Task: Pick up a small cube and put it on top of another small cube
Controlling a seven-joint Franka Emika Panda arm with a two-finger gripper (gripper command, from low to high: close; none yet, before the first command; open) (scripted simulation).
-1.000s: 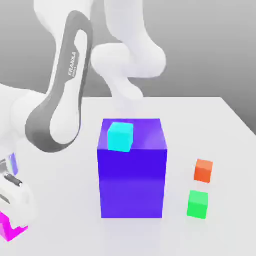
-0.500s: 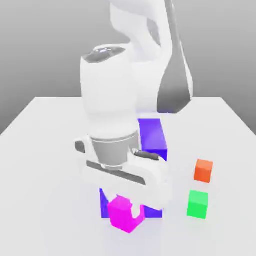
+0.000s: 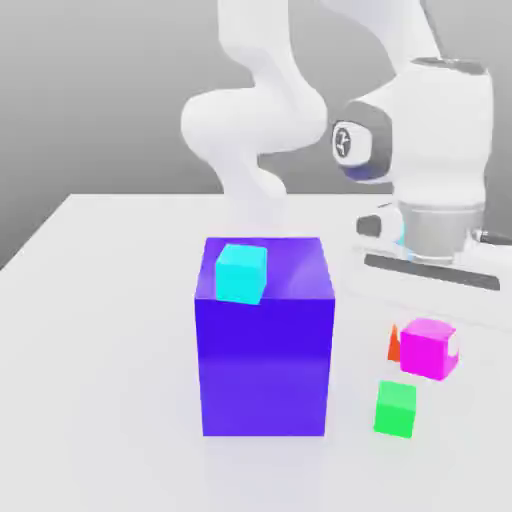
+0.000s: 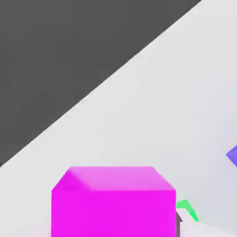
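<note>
The small magenta cube (image 3: pixel 427 348) hangs in my gripper (image 3: pixel 432 345), which is shut on it at the exterior view's right. It sits in front of the orange-red cube (image 3: pixel 394 344) and hides most of it; only a sliver shows at its left side. In the hand view the magenta cube (image 4: pixel 113 201) looms large between my fingers, above the white table.
A big blue-purple block (image 3: pixel 264 335) stands mid-table with a cyan cube (image 3: pixel 241 273) on top. A green cube (image 3: pixel 396 408) lies just in front of the held cube; its corner (image 4: pixel 186 209) shows in the hand view. The white table (image 3: pixel 100 330) stretches to the left.
The arm has swung from the exterior view's left, across the front of the blue-purple block, to the right, carrying the magenta cube up over the orange-red cube.
</note>
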